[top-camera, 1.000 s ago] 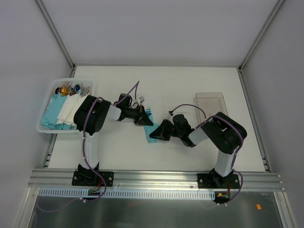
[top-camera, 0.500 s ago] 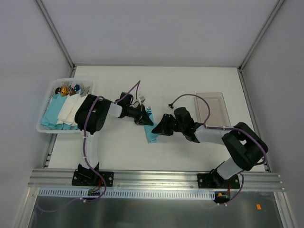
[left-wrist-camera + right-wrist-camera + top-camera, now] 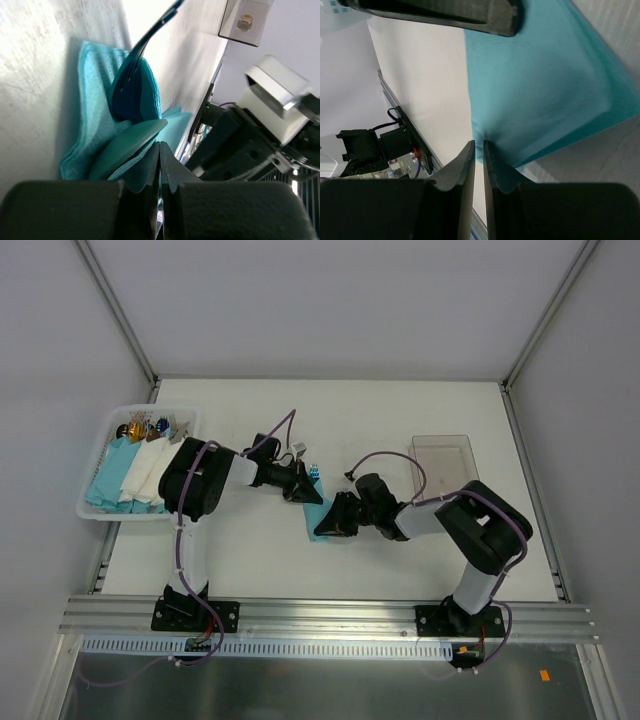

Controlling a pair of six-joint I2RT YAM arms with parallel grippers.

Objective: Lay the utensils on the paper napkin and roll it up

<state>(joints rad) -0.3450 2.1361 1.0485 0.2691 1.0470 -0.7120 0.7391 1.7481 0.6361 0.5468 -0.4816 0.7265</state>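
paper napkin (image 3: 92, 115) matt, dimpled txtr, utensils (image 3: 131, 95) glossy smooth plastic, table (image 3: 30, 75) white, matt, slightly rough

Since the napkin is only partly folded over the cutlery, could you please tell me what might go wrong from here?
1. The right gripper seems about to pinch only the edge of the paper napkin; the thin sheet could slip out or tear.
2. In the left wrist view a dark utensil handle sticks out of the fold past the spoon; rolling may push it out.
3. The shut left gripper sits close to the right one, so they might bump.
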